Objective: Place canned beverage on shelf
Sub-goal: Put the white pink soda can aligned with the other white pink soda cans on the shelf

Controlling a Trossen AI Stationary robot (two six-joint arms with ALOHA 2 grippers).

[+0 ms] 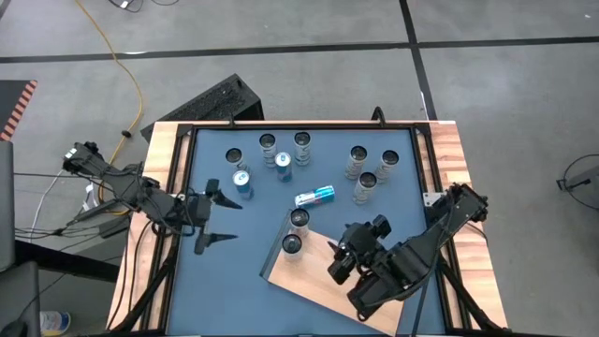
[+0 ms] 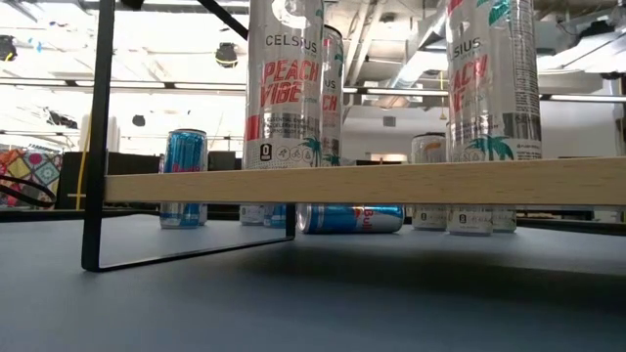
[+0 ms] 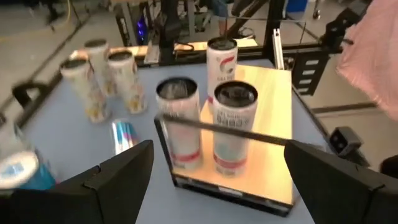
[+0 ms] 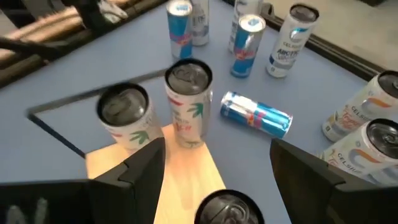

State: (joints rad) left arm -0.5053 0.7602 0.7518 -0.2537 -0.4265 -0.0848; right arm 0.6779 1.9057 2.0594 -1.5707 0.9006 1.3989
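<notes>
Both empty: left gripper [image 1: 213, 219] spread wide, right gripper [image 1: 344, 255] open over flat light-wood shelf [image 1: 314, 281]; 3 silver cans [image 1: 296, 231] on it, leaving room.

Blue table [image 1: 234, 281] with scattered cans, shelf [image 1: 323, 276] bearing three cans.

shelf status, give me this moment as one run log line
shelf: three upright cans | fallen blue can: on table | left gripper: open, empty | right gripper: open over shelf, empty

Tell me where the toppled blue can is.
In the high view, the blue-and-silver can lies on its side mid-table on the blue surface, just beyond the light-wood shelf with its three upright cans.
</notes>
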